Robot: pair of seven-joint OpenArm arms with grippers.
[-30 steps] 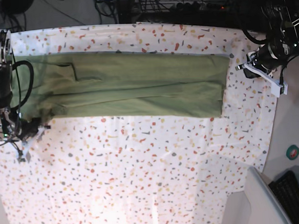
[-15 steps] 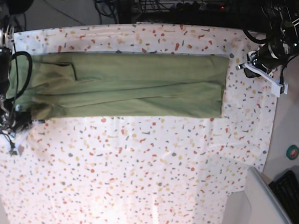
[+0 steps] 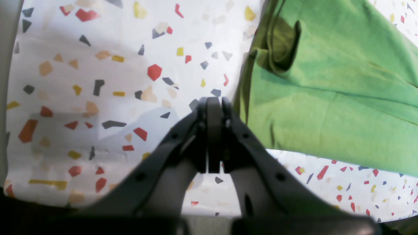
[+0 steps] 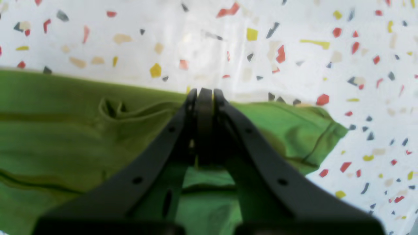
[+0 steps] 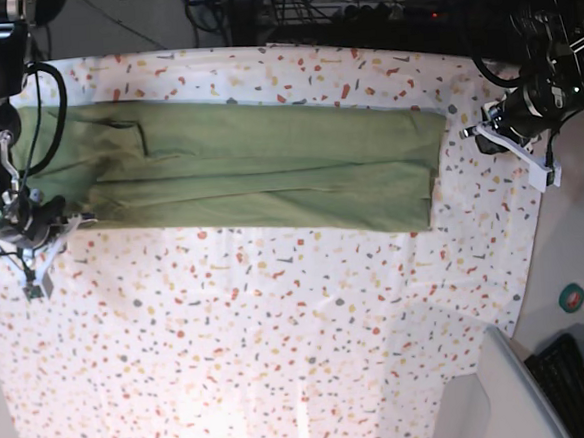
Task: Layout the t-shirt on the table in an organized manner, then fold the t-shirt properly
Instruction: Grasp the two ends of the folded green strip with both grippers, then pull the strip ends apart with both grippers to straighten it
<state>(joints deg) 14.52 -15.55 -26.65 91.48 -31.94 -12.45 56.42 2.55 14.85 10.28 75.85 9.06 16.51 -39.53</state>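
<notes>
The t-shirt (image 5: 248, 167) lies as a long folded olive-green band across the far part of the table (image 5: 280, 330); only the base view shows its full length and both arms. The right wrist view shows a sleeve (image 4: 303, 137) and a small fold, unclear from above; the right gripper (image 4: 204, 93) has its jaws pressed together at the cloth's near edge, and whether fabric is caught between them cannot be told. The left wrist view shows the left gripper (image 3: 214, 102), jaws together on nothing, over bare table just beside the shirt's end. No writing is legible. Since a second ago, the right gripper has closed; the shirt's near-left corner has shifted.
</notes>
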